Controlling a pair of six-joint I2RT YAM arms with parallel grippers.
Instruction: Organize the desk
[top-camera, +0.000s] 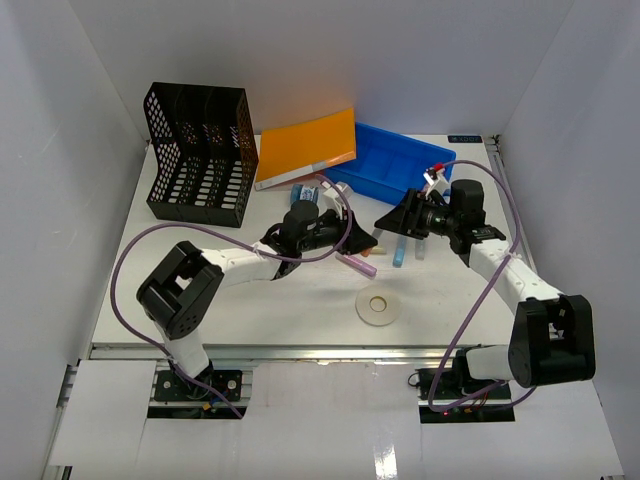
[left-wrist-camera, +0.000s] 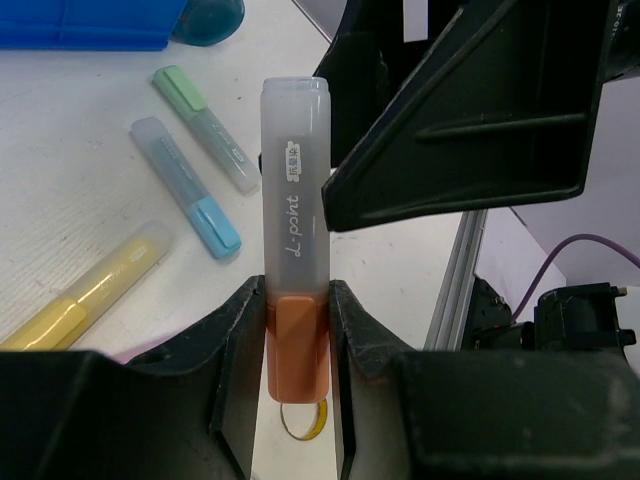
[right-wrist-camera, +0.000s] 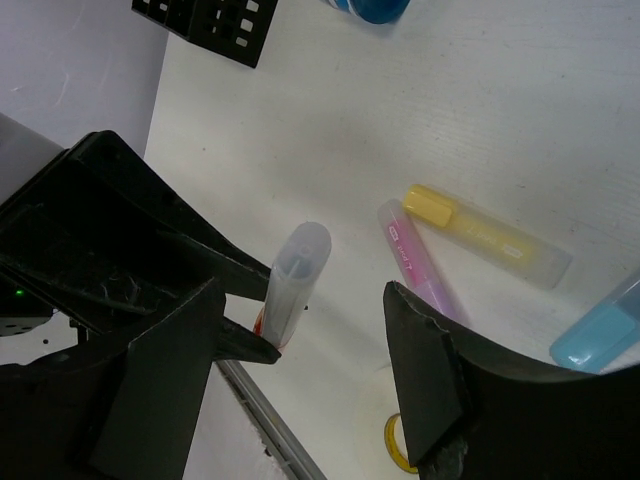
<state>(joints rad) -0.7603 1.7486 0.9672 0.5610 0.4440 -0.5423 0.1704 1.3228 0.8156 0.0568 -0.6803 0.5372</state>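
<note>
My left gripper (left-wrist-camera: 297, 300) is shut on the orange end of an orange highlighter (left-wrist-camera: 293, 190) and holds it above the white desk (top-camera: 200, 300). Its frosted cap points toward my right gripper (right-wrist-camera: 303, 295). That gripper is open, with one finger on each side of the highlighter (right-wrist-camera: 297, 265) and a gap to the right finger (right-wrist-camera: 440, 370). From above, the two grippers (top-camera: 350, 235) (top-camera: 388, 222) meet over the middle of the desk. On the desk lie a pink highlighter (right-wrist-camera: 412, 262), a yellow one (right-wrist-camera: 490, 238), a blue one (left-wrist-camera: 188, 188) and a green one (left-wrist-camera: 205, 125).
A roll of tape (top-camera: 378, 307) lies flat near the front. At the back stand a black mesh file holder (top-camera: 200, 150), an orange folder (top-camera: 305, 145) and a blue tray (top-camera: 400, 170). An aluminium rail (top-camera: 300, 350) runs along the front edge.
</note>
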